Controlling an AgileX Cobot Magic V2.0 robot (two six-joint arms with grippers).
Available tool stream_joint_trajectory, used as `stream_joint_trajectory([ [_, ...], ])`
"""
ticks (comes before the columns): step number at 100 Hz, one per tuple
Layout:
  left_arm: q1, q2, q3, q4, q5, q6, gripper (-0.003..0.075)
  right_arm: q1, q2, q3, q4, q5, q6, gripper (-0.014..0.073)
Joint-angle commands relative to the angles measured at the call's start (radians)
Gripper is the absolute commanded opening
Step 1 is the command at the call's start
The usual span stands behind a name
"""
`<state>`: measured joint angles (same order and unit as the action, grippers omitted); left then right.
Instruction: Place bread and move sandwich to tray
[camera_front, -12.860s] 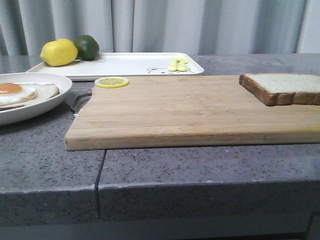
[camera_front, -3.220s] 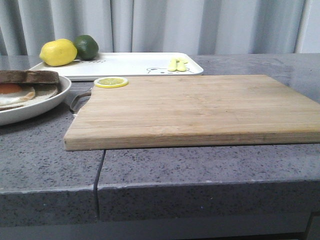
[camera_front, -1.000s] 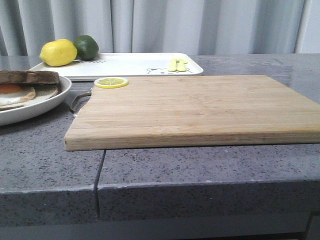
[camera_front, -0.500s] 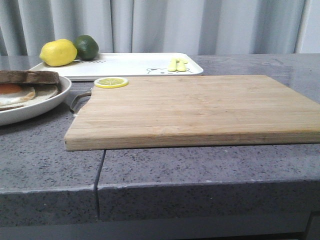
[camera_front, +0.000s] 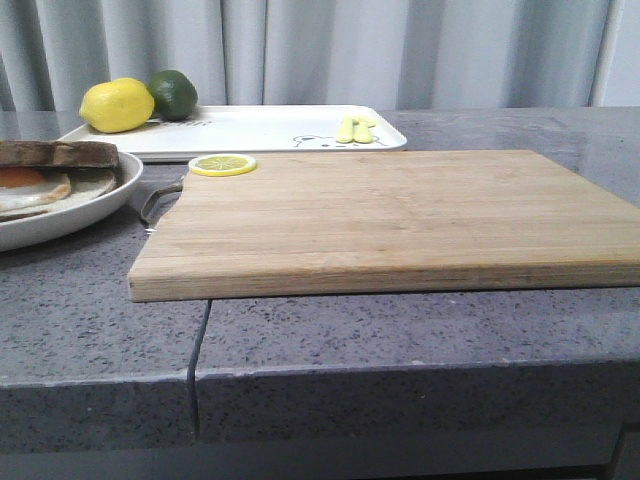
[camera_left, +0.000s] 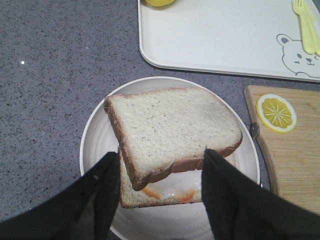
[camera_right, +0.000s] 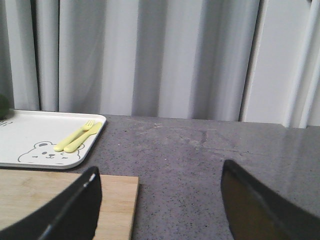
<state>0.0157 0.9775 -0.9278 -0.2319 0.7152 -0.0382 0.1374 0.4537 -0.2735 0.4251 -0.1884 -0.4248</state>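
The bread lies askew on top of the fried egg and the lower slice, making the sandwich on the round white plate. In the front view the sandwich and plate sit at the far left. My left gripper is open and empty, its fingers astride the sandwich's near edge. The white tray with the bear print stands behind, and also shows in the left wrist view. My right gripper is open and empty over the counter, by the cutting board's far right corner.
A wooden cutting board fills the middle, with a lemon slice at its far left corner. A lemon, a lime and a yellow fork and spoon lie on the tray. Grey curtains hang behind.
The bread that lay on the board's right end 12.9 s ago now lies on the egg on the plate. Nothing has visibly moved in the last second.
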Motion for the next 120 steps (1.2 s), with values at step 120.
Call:
stream_joint_trajectory([
  [120,0.147,0.290,-0.046,-0.016,0.026,-0.024,0.0348,-0.008,-0.001,-0.025,-0.013,-0.086,-0.007,0.0508],
])
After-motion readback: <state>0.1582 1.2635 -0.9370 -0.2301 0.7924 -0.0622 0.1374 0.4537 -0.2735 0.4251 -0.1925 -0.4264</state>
